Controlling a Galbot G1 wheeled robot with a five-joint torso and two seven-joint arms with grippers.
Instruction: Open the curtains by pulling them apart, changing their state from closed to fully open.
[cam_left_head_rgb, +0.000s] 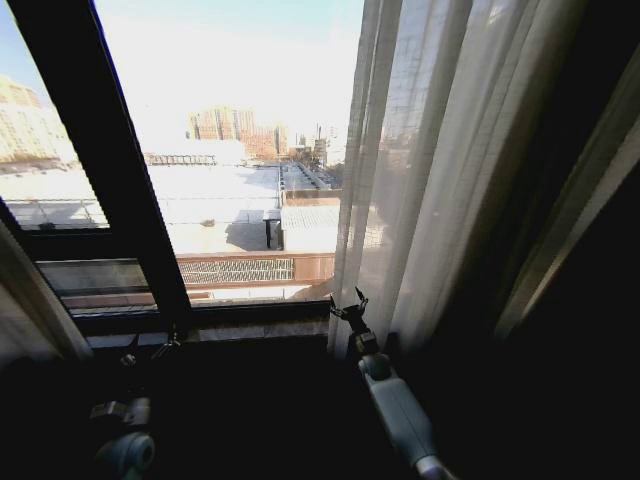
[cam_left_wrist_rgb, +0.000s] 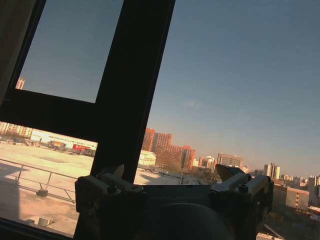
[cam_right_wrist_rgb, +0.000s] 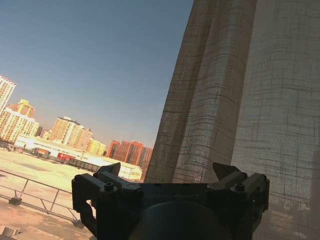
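Task looks mostly done, my read. The right panel of the sheer white pleated curtains (cam_left_head_rgb: 440, 170) is bunched to the right side of the window, and the glass from the black window frame bar (cam_left_head_rgb: 110, 170) across to the curtain's edge is uncovered. At the far left edge a strip of pale fabric (cam_left_head_rgb: 25, 290) hangs (probably the left panel, already pulled aside; can't confirm).

Right gripper (cam_left_head_rgb: 348, 306) sits low at the sill, just beside the right curtain's inner edge, claw spread, nothing pinched. In the right wrist view the right gripper (cam_right_wrist_rgb: 170, 180) has its jaws apart with the fabric (cam_right_wrist_rgb: 240, 100) near but not between them.

Left gripper (cam_left_head_rgb: 150, 348) is low at the left by the sill; in the left wrist view (cam_left_wrist_rgb: 172, 182) its claw is spread and empty, facing bare glass and frame.

What's left: maybe a final nudge on the right panel.

Room: dark interior, dark window sill (cam_left_head_rgb: 260, 325), bright sunlit rooftops and city blocks outside.
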